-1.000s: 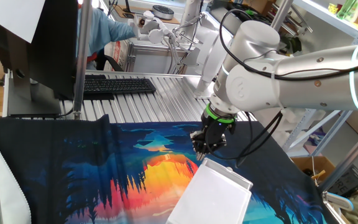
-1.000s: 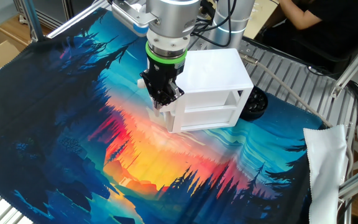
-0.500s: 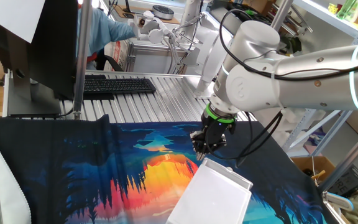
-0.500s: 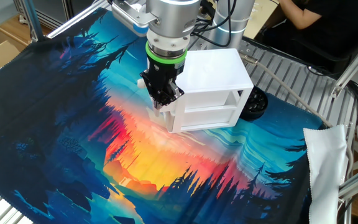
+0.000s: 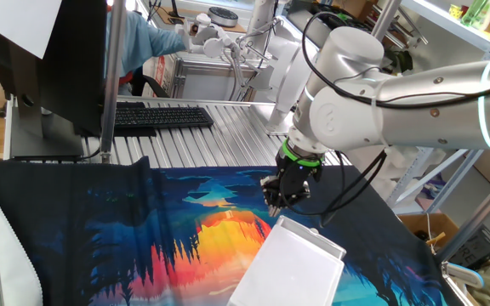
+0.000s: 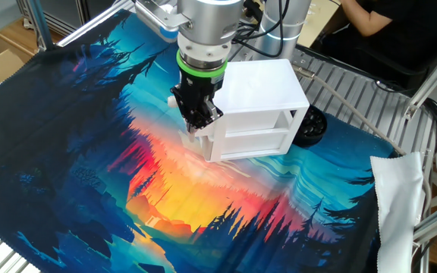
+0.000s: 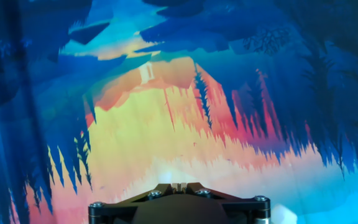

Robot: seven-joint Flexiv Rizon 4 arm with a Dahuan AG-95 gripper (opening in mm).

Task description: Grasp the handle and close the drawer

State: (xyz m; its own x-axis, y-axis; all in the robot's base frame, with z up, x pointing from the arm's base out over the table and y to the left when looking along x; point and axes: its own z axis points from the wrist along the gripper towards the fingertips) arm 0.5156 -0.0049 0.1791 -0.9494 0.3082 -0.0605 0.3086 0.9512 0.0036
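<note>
One black two-finger end effector (image 6: 196,126) is what we see pointing down at the left front corner of the plain white rectangular plastic box (image 6: 258,108), its fingertips high up by the box's top edge. In the other fixed view its fingers look drawn close together, yet we cannot tell whether they pinch the tiny white handle, which is lost against the white plastic behind the fingers. We see the shallow white drawer (image 6: 253,142) sitting in the lower part of the box, its flat side about level with the box's open face; how far its front stands out we cannot tell. From one fixed view we look over the box's smooth white top (image 5: 294,265), with the end effector (image 5: 276,201) at its far corner under the arm's green ring. In the hand view we see only the dark end effector base (image 7: 179,204) and the colourful sunset-and-forest printed cloth (image 7: 166,124) covering the tabletop. We also note a black keyboard (image 5: 162,116) on the ribbed metal surface behind.
</note>
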